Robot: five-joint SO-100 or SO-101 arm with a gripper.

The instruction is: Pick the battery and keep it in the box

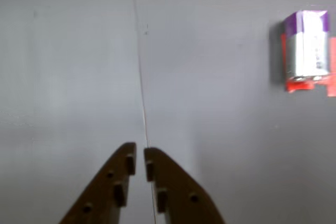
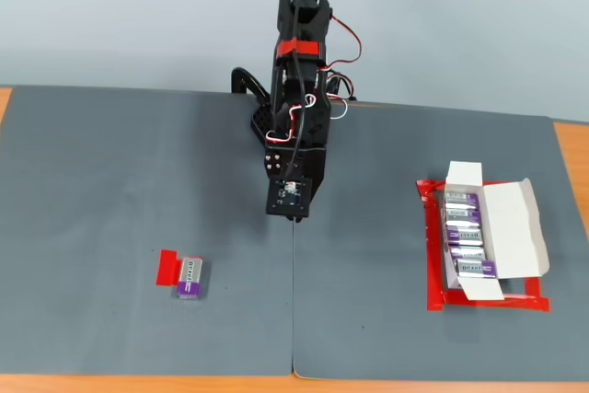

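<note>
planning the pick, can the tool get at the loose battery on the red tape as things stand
Probably yes: the battery lies alone on open mat, nothing between it and the tool, whose jaws are nearly closed and must open first.

Lab-style test bench: grey mat [image 2: 138, 181] on wooden table [image 2: 571, 144], red tape markers [image 2: 433, 255], plain wall [image 2: 460, 25].

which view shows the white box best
The fixed view: the box lies whole at the right, flaps open, with a row of batteries inside, within a red tape outline. The wrist view does not show it, only the loose battery and the gripper.
</note>
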